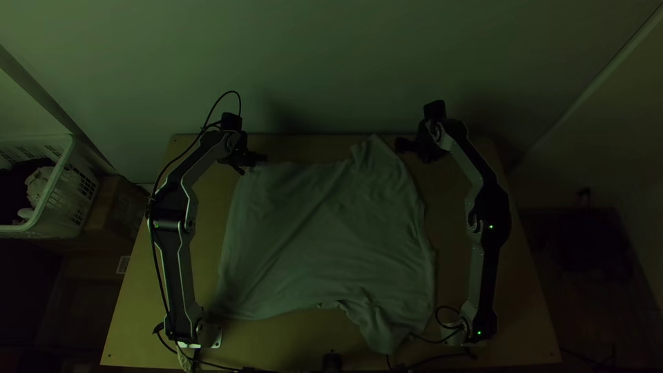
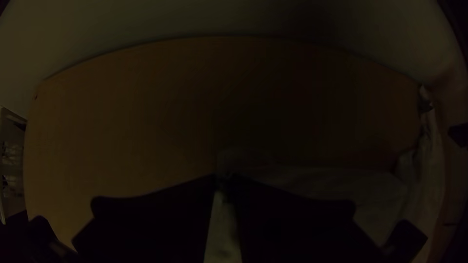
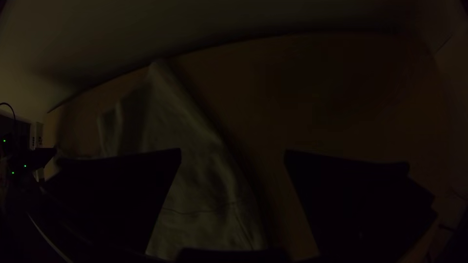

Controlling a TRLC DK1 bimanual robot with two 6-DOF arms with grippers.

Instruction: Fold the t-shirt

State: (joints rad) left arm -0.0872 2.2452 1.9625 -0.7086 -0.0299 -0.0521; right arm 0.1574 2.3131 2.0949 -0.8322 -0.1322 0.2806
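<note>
Grey t-shirt could twist if lifted one-sided.
Left gripper pinches its upper-left corner; right gripper, wide open, holds nothing.

Dim room, wooden table, white basket

No legible writing anywhere

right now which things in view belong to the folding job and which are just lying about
For the job:
- pale cloth t-shirt, spread out
- black left gripper
- black right gripper

Lying about:
- white plastic basket, dark and pale cloth inside
- brown box
</note>
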